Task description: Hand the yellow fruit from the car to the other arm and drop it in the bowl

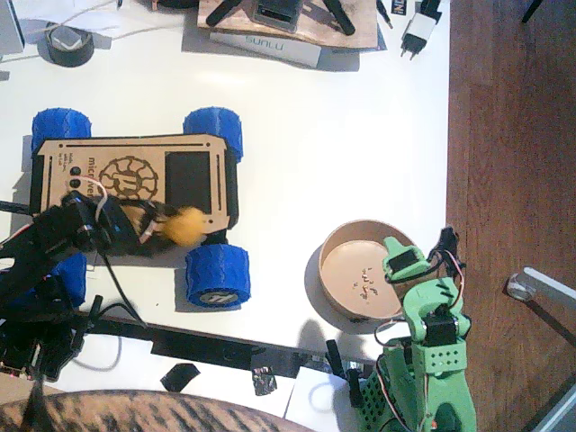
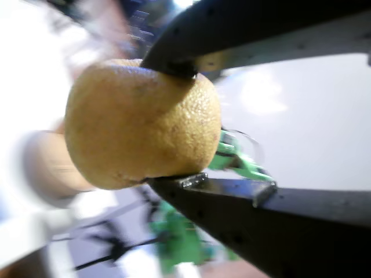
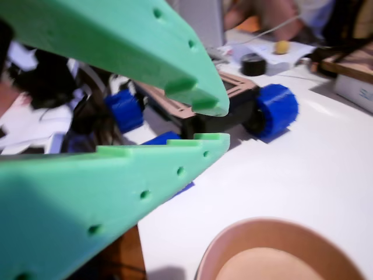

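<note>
The yellow fruit (image 1: 186,227) is dull yellow and oval, at the near edge of the car (image 1: 135,171), a plywood deck on blue wheels. My black left gripper (image 1: 171,225) is shut on it. In a wrist view the fruit (image 2: 139,121) fills the space between the black jaws of the left gripper (image 2: 179,124). The green right gripper (image 1: 396,254) hovers over the right side of the tan bowl (image 1: 326,261), narrowly open and holding nothing. In a wrist view the right gripper (image 3: 224,123) points toward the car (image 3: 233,93), with the bowl (image 3: 274,224) below.
A black tape roll (image 1: 69,45), a white box (image 1: 265,45) and a white plug (image 1: 416,31) lie along the far edge. The table ends at the right, with wood floor (image 1: 513,135) beyond. A striped furry shape (image 1: 135,412) shows at the bottom.
</note>
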Available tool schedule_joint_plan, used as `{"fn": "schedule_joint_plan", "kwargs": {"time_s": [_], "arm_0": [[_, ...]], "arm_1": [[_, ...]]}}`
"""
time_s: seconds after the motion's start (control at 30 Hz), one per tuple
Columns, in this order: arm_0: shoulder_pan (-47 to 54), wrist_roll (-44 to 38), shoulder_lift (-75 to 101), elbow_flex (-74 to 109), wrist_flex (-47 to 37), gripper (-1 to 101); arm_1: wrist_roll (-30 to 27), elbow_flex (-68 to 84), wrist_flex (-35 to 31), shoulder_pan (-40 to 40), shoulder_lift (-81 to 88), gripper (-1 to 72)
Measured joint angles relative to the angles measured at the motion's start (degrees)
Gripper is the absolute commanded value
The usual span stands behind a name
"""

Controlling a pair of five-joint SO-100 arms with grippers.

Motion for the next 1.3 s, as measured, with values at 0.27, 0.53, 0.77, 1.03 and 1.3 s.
{"fn": "schedule_joint_plan", "kwargs": {"time_s": [0.27, 0.53, 0.77, 1.03, 1.3], "arm_0": [[13.4, -12.0, 2.7, 12.8, -21.3, 0], [18.3, -18.6, 3.3, 35.8, -51.7, 0], [18.8, -23.4, 3.9, 37.7, -55.2, 0], [18.9, -23.6, 7.5, 37.7, -53.1, 0], [18.9, -23.7, 15.0, 37.7, -45.3, 0]], "arm_1": [[-11.6, -3.9, 1.0, -5.8, 0.7, -0.1], [-21.6, -3.9, -5.4, -12.1, 1.9, -0.2], [-30.4, -2.3, -11.8, -19.3, 4.3, -0.2], [-37.3, 3.7, -13.5, -34.6, 7.9, -0.2], [-38.8, 7.5, -13.4, -47.3, 7.2, -0.2]]}}
